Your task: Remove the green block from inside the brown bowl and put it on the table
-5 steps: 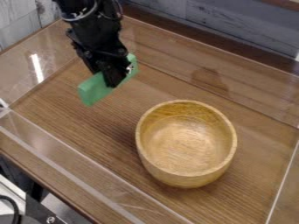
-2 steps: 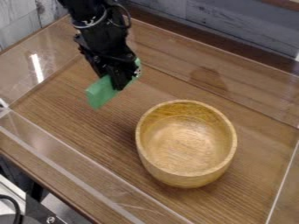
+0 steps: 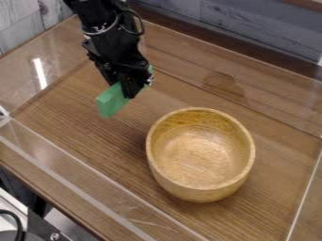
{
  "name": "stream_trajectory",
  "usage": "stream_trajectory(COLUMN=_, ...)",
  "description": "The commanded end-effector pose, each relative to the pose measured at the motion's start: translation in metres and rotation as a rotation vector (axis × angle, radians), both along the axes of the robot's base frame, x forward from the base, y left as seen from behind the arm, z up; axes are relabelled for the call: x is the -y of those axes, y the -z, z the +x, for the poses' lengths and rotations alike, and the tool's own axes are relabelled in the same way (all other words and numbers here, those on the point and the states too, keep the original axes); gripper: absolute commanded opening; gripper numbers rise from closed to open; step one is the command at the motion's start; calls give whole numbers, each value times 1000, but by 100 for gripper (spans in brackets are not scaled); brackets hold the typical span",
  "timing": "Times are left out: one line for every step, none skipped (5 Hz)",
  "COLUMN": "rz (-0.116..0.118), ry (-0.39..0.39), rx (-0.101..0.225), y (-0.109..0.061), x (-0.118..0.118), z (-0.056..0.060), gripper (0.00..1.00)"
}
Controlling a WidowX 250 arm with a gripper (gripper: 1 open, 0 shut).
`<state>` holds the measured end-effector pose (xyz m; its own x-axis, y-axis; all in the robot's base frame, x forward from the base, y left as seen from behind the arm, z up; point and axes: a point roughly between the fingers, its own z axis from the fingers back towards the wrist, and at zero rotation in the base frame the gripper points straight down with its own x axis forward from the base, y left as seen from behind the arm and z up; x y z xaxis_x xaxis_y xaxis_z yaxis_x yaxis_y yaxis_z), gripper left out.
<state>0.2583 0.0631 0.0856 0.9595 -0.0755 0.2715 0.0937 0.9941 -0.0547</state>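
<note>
Open passage right of the bowl.
Brown bowl (image 3: 201, 154) stands in the way; bare table (image 3: 276, 126) reaches along its right side, clear acrylic wall beyond.

Shows a brown wood-grain counter (image 3: 82, 151), streaked darker. Meets clear walls (image 3: 28, 21) at upper left and along the right. Gleams with pale reflections (image 3: 40, 71) toward the left edge. Looks softly lit elsewhere.

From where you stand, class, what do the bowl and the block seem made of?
The bowl: probably wood, smooth, perhaps lightly varnished, judging by its pale brown colour and soft sheen. The block: matte green, possibly painted wood or foam; the look leaves it open.
</note>
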Motion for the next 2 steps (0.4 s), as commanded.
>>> stream_trajectory(rz=16, ry=6, rx=35, y=-6, x=1, z=7, gripper=0)
stream_trajectory(rz=17, ry=5, rx=34, y=-4, x=2, z=8, gripper=0)
